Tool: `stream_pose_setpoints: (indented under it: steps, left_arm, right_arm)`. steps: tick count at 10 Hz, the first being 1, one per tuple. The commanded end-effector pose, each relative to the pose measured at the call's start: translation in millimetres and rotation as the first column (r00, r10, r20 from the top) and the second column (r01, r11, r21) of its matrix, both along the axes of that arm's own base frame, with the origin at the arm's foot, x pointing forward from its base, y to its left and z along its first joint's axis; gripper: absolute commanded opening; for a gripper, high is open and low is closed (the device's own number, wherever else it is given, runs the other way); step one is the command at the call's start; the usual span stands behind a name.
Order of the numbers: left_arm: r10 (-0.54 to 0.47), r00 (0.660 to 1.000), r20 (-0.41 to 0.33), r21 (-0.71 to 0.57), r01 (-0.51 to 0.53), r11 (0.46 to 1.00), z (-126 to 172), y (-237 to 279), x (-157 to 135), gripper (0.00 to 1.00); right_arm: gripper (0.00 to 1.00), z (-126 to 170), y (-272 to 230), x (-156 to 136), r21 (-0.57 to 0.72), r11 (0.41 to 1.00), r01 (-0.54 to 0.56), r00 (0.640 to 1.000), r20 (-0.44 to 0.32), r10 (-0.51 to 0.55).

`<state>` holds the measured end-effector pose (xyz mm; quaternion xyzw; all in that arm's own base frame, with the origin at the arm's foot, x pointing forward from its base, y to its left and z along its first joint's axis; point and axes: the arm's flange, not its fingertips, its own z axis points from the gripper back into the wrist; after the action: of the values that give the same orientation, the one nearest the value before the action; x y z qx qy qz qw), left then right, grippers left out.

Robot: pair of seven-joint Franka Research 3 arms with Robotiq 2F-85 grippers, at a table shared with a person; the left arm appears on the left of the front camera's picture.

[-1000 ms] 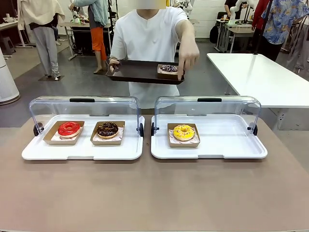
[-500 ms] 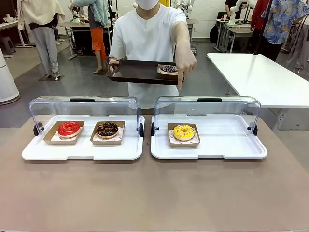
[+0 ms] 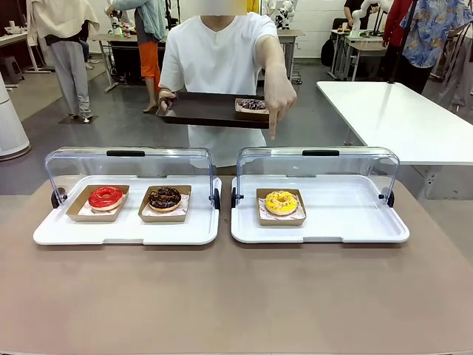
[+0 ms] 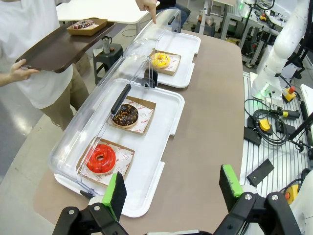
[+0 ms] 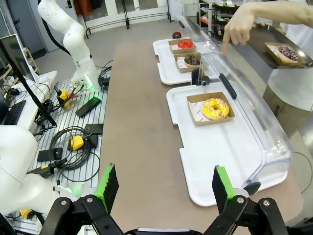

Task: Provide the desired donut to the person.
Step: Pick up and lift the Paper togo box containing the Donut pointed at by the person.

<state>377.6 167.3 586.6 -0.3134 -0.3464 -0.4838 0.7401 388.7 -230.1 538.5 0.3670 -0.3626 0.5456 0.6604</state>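
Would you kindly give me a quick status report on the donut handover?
Left gripper and right gripper open, empty. Person's hand points down toward yellow donut. Its lid open.
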Motion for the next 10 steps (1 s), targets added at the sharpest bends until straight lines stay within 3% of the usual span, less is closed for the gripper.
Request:
stream_pose_setpoints:
  steps: [1,10]
  left_arm:
    - [-0.007,1.0,0.009,-0.014,0.007,1.0,1.7,0.6,-0.4,1.0]
    - [-0.007,1.0,0.009,-0.014,0.007,1.0,1.7,0.6,-0.4,1.0]
  right_arm:
    - [1.0,0.3,0.3,-2.1,0.004,1.0,-0.016,1.0,0.015,0.016]
    - [1.0,0.3,0.3,-2.1,0.004,1.0,-0.016,1.0,0.015,0.016]
